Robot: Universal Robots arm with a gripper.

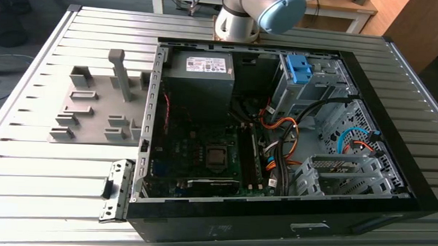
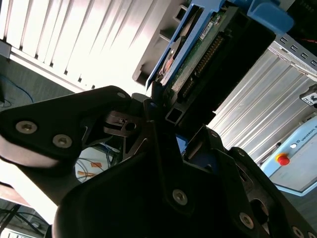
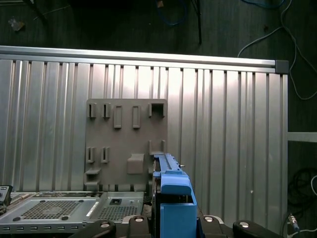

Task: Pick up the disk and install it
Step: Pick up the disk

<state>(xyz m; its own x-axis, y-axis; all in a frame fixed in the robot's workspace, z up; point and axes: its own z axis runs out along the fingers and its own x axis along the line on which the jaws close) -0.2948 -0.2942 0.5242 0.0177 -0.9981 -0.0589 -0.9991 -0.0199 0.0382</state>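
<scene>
In the second wrist view the disk point(image 2: 198, 44) stands edge-on, a green circuit board in a blue plastic carrier frame. My gripper point(image 2: 166, 111) is shut on its near end, one black finger on each side. The first wrist view looks down along the disk's blue frame point(image 3: 173, 198), with the gripper point(image 3: 173, 221) clamped around it. The disk hangs high above the ribbed metal table point(image 3: 223, 124), over the edge of the open computer case point(image 3: 59, 208) and in line with the grey fixture plate point(image 3: 126, 144).
The open black computer case point(image 1: 274, 215) lies on the ribbed table point(image 1: 49, 166). Inside are a grey power supply point(image 1: 198, 78), the motherboard point(image 1: 203, 155), cables and a blue plastic bracket point(image 1: 297, 68) in the drive bay. The grey fixture plate point(image 1: 88, 110) lies to the exterior view's left.
</scene>
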